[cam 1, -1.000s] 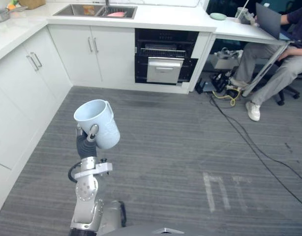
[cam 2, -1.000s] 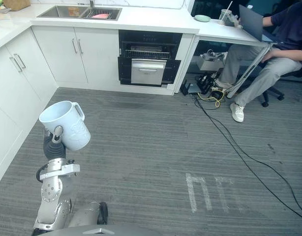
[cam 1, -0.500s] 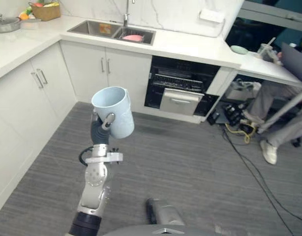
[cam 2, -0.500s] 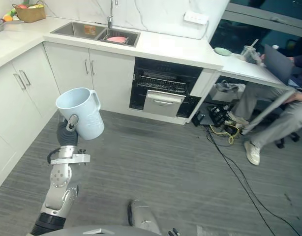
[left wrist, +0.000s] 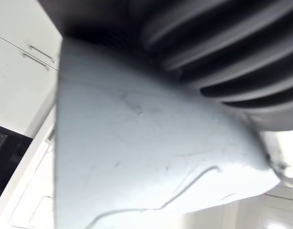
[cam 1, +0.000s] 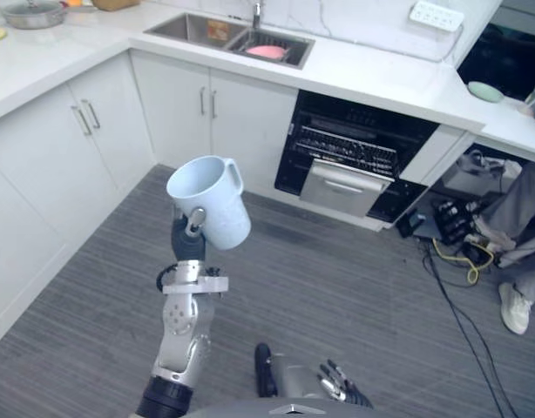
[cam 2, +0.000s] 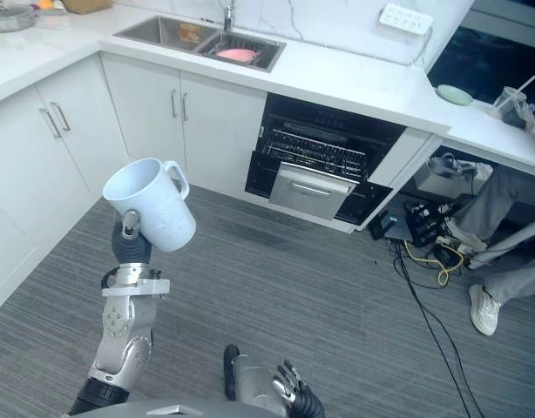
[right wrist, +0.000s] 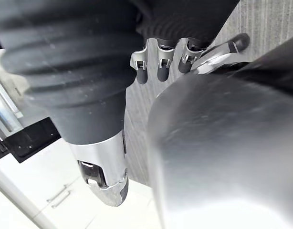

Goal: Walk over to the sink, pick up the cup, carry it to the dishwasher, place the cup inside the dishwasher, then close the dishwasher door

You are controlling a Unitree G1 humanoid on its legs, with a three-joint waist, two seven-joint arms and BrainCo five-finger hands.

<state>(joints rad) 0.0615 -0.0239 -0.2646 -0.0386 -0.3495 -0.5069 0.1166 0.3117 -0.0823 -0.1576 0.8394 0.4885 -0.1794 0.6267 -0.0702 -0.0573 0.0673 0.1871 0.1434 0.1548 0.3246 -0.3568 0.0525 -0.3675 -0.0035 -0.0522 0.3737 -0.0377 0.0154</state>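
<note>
**Cup's up in the left hand, dishwasher ahead of you**

Your left hand (cam 1: 188,237) has the cup (cam 1: 208,202). It grips the pale blue cup high up just below its rim, thumb pressed on the wall and the rest of the hand wrapped underneath. The cup is tilted, with its mouth facing up and away from the dishwasher (cam 1: 359,157) and its handle on the dishwasher side. It's up in the air over the grey floor (cam 1: 355,287), well apart from the dishwasher and not touching anything but the hand. In the left wrist view, the cup's wall (left wrist: 137,152) sits right against the hand's dark ribbed cover.

Your right hand (cam 2: 294,396) hangs low, well short of the dishwasher. Its fingers (right wrist: 159,64) are loose and only slightly bent, with nothing in them.

The dishwasher's dark front is open, with a wire rack (cam 1: 350,150) showing inside and a silver panel (cam 1: 341,186) with a handle across the lower part.

The sink (cam 1: 211,30) is set in the white counter on the robot's-left side of the dishwasher, with something pink (cam 1: 269,51) in the basin nearer the dishwasher. White cabinets (cam 1: 206,109) run under it, right up to the dishwasher's edge. On the far side of the dishwasher a small green dish (cam 1: 485,91) rests on the counter. Past that, a person's legs and a white shoe (cam 1: 514,307) show near some cables on the floor.
</note>
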